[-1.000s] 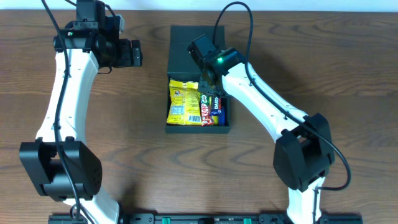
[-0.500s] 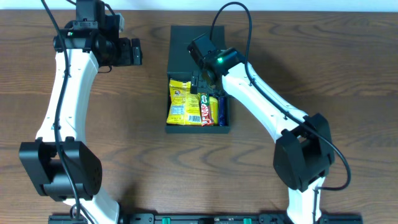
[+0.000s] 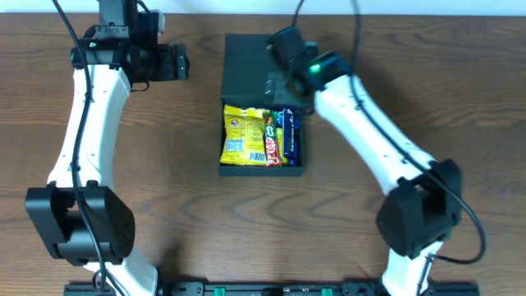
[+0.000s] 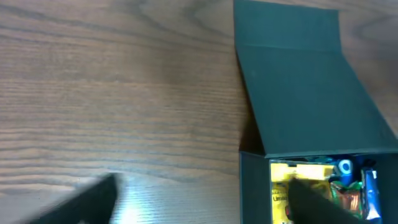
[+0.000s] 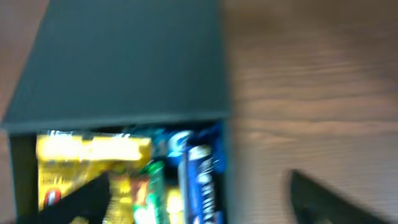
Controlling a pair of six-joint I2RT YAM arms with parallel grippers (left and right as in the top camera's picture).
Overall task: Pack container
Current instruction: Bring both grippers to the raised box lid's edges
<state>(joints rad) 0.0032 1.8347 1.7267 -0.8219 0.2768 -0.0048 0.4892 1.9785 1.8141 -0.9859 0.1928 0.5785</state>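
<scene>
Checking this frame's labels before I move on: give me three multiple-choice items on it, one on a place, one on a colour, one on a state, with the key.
1. Where in the container does the yellow packet lie?
A. along its left side
B. along its right side
C. outside it

2. What colour is the rightmost packet in the container?
A. orange
B. blue
C. white

3. How is the lid?
A. shut
B. open, folded back
C. torn off, lying apart

Key: 1 A, it sits leftmost in the overhead view; 2 B, a blue wrapper lies by the right wall; 3 B, the inside shows and the lid joins the box.
</scene>
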